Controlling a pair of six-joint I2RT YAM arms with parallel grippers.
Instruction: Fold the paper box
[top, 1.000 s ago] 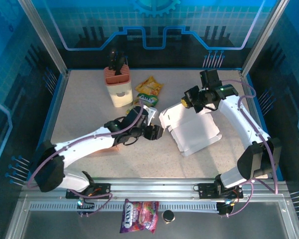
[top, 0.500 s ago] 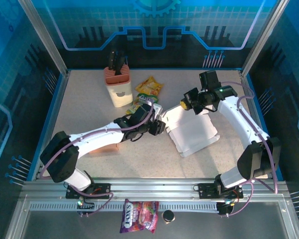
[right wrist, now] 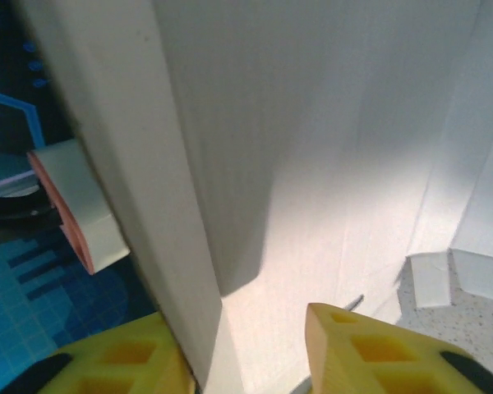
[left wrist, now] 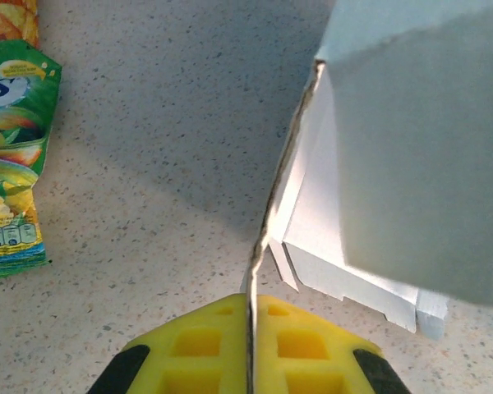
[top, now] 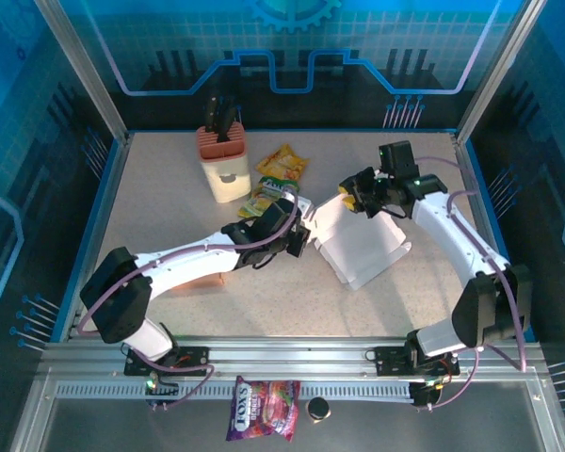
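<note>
Fingers [left wrist: 193, 357] of my left gripper [top: 299, 237] are pressed together, pinching a thin flap edge of the paper box [top: 363, 247]. My right gripper [top: 358, 196] has its yellow pads [right wrist: 378, 353] spread, straddling an upright box wall that lies against one pad. On the table [top: 292, 306] I see the box half-raised, just right of centre. A knife block [top: 224, 171] stands toward the table's far left, snack packets [top: 281, 174] lie at its far middle, and a candy bag [top: 264, 408] rests beyond its near edge.
</note>
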